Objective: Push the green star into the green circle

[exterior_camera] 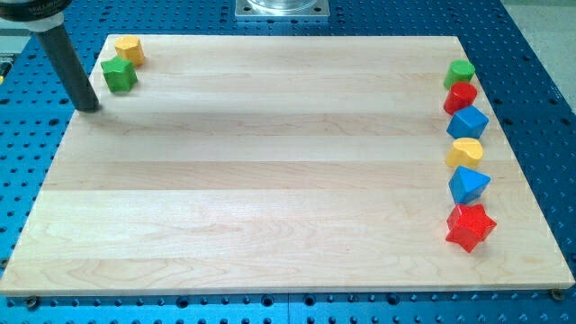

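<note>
A green star (119,75) sits near the board's top left corner, touching a yellow block (130,49) just above and to its right. My tip (87,107) rests on the board just left of and below the green star, a small gap apart from it. A green circle (459,73) sits far across the board at the top of a column along the view's right edge.
Below the green circle on the right edge run a red circle (460,96), a blue block (467,122), a yellow block (465,151), a blue block (468,184) and a red star (470,227). The wooden board (270,162) lies on a blue perforated table.
</note>
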### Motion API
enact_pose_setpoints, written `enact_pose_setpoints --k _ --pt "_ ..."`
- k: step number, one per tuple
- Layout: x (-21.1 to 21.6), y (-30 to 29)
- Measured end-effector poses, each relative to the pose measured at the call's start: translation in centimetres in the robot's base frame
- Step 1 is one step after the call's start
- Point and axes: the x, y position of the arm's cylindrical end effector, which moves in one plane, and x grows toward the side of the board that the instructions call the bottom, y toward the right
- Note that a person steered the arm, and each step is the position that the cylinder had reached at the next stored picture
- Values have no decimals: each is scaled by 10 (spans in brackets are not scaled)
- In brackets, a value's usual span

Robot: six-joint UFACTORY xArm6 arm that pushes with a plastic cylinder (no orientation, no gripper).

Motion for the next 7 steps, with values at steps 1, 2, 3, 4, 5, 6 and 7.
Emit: enact_pose_setpoints --k 1,2,3,4,5,6,7 --pt "-27 5" --pt "-51 12" --pt "-51 67" --pt "-41 167" --pt "-35 258" --pt "-16 196" --pt "-55 239"
